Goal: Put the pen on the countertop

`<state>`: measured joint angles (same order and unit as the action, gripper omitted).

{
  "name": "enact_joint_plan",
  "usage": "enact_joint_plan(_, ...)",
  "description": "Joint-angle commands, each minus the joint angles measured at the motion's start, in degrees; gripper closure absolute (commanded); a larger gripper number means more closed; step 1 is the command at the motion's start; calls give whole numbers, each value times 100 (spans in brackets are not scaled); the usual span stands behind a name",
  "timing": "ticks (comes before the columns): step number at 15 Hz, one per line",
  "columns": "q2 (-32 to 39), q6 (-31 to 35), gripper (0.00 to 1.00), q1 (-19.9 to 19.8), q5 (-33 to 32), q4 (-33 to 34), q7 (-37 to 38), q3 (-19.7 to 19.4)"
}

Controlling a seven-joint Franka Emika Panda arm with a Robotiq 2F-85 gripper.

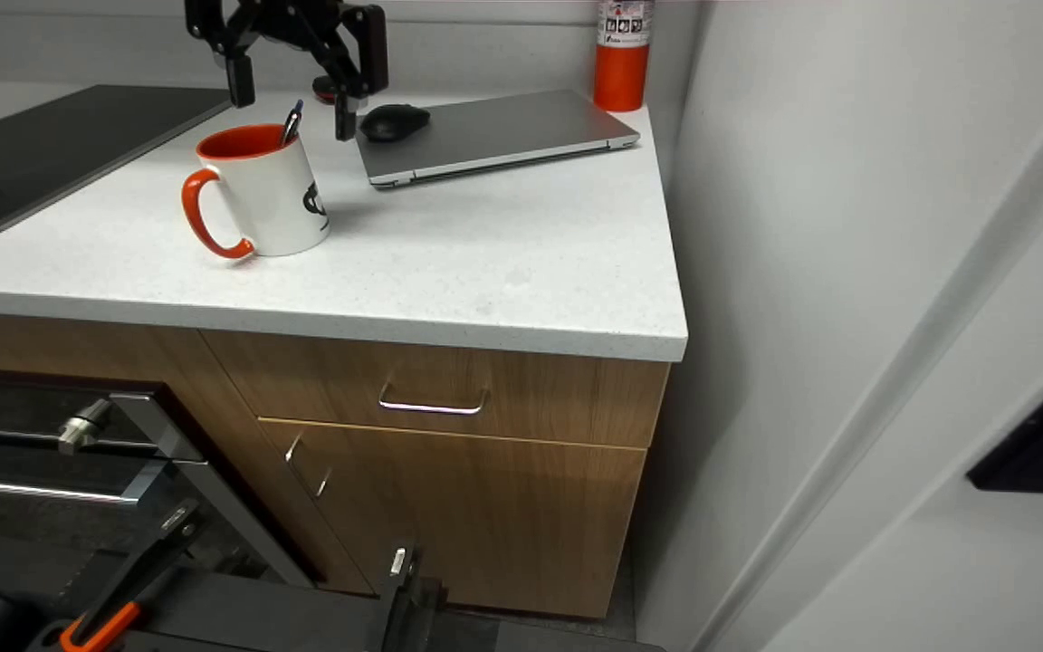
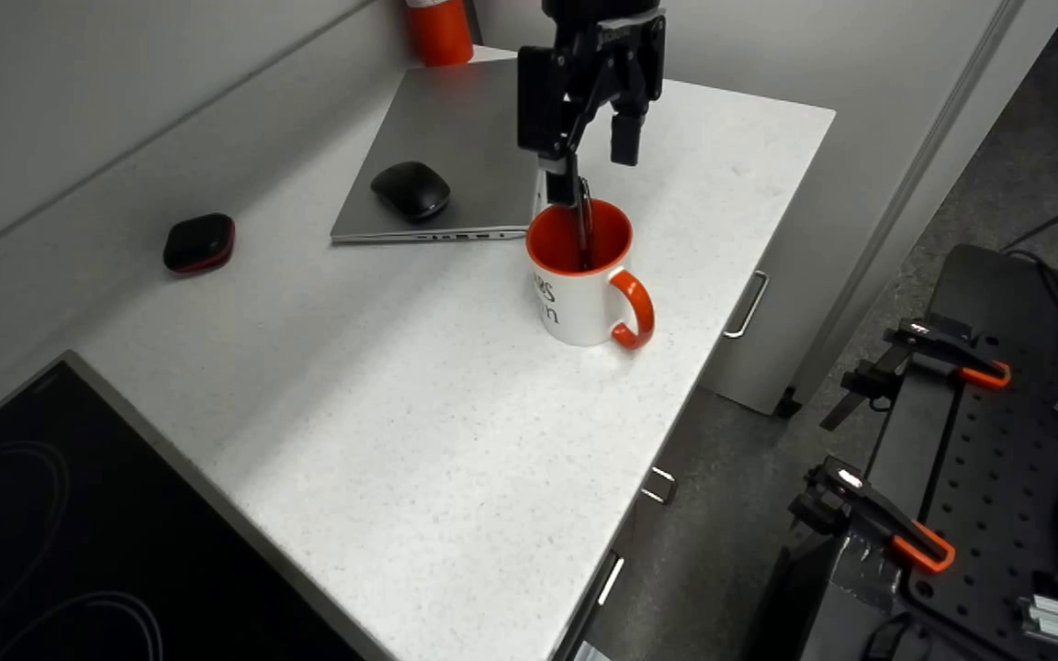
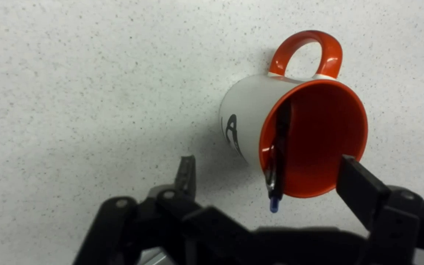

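Pen in the mug, grasp yet to come

We judge the step in hand to be lining up for the grasp. The pen leans inside the mug; in an exterior view its blue end pokes past the far right rim. The gripper hangs above, and in the wrist view its fingers stand wide apart on either side of that end, holding nothing. Whether the tips are low enough to catch the pen we cannot fairly say: depth is hard to read here.

Next, we think, comes a short drop, with the finger that shows over the mug's rim guided clear of it, then a squeeze on the pen's upper part. We would lift along its lean so the mug isn't dragged. After that, the counter right of the mug, on the near side of the laptop, looks a good place to lay it.
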<state>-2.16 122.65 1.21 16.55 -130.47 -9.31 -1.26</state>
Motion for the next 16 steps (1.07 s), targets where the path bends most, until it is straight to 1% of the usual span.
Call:
enact_joint_plan(1, 233, -78, 0, -14, 492, 220, -419, 39)
enact_joint_plan(4, 313, 14, 0, -46, 729, 251, -613, 43)
enact_joint_plan(9, 202, -83, 0, -118, 838, 235, -771, 4)
enact_joint_plan(10, 157, -79, 25, -133, 870, 209, -809, -6)
enact_joint_plan(11, 125, -41, 26, -143, 849, 186, -838, -12)
enact_joint_plan(12, 114, -46, 32, -153, 851, 187, -856, -21)
enact_joint_plan(15, 86, -81, 59, -167, 882, 183, -905, -47)
enact_joint_plan(16, 76, -84, 66, -168, 879, 181, -911, -53)
